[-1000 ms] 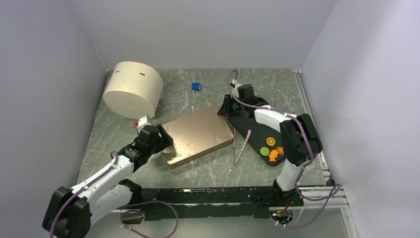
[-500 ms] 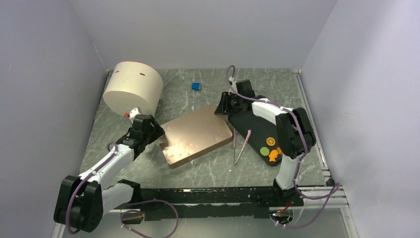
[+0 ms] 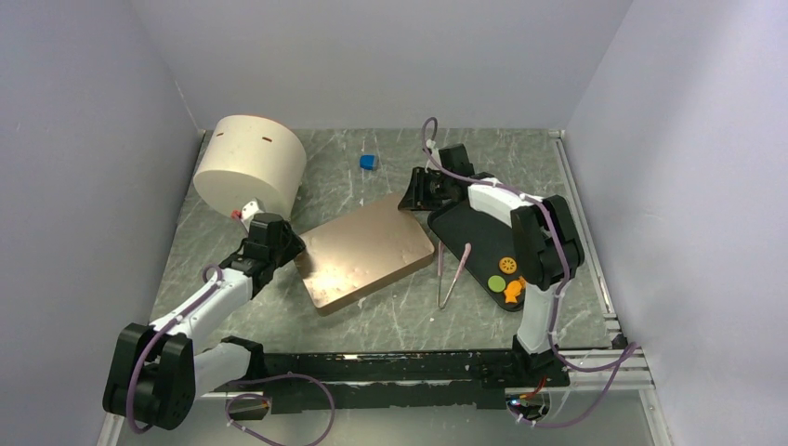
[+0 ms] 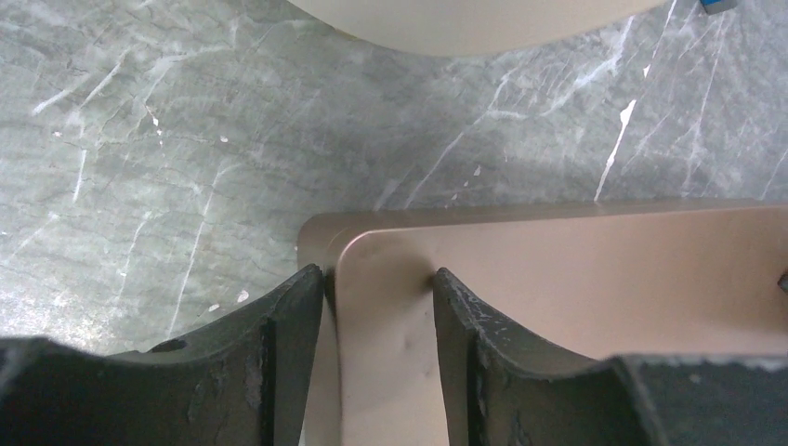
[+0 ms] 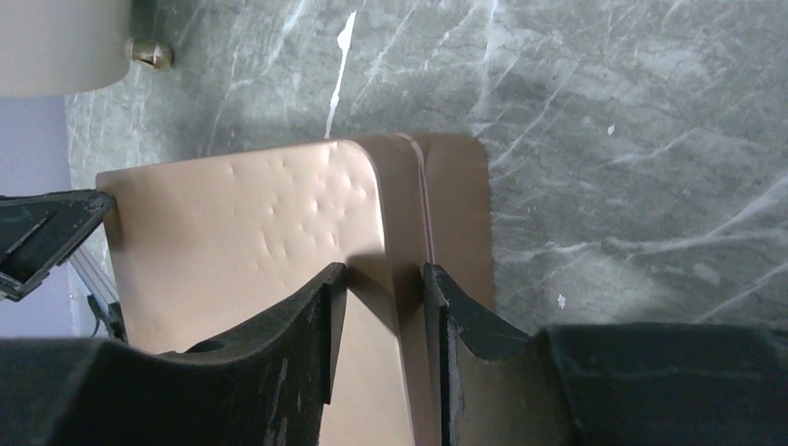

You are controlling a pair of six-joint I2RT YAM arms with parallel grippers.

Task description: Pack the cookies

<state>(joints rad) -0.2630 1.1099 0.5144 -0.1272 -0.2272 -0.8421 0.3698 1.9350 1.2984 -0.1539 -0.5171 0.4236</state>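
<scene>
A flat tan box lid [image 3: 364, 253] was seen in the middle of the table [image 3: 390, 316], and it was gripped at two far-apart corners. The left gripper [image 3: 283, 249] was closed on the lid's corner at nine o'clock, and in the left wrist view one finger [image 4: 279, 358] was seen outside the rim and the other on top of the lid [image 4: 558, 279]. The right gripper [image 3: 415, 195] was closed narrowly on the corner at one o'clock, with the rim pinched between its fingers [image 5: 311, 334]. The cookies [image 3: 511, 279], one green, one round orange and one fish-shaped orange, were lying on a black tray [image 3: 465, 228] at three o'clock from the lid, not in any box. A pair of tongs [image 3: 453, 271] was lying between the lid and the tray. A big round cream tub [image 3: 249, 167] was standing at ten o'clock, and a small blue block [image 3: 369, 162] was lying at twelve o'clock. The step in hand was judged to be the handling of the lid by both arms together. Whether the lid was being lifted off or set down could not be told. For the next move, both grips would need to be kept firm and the lid kept level, so that it would not tip or slip.
</scene>
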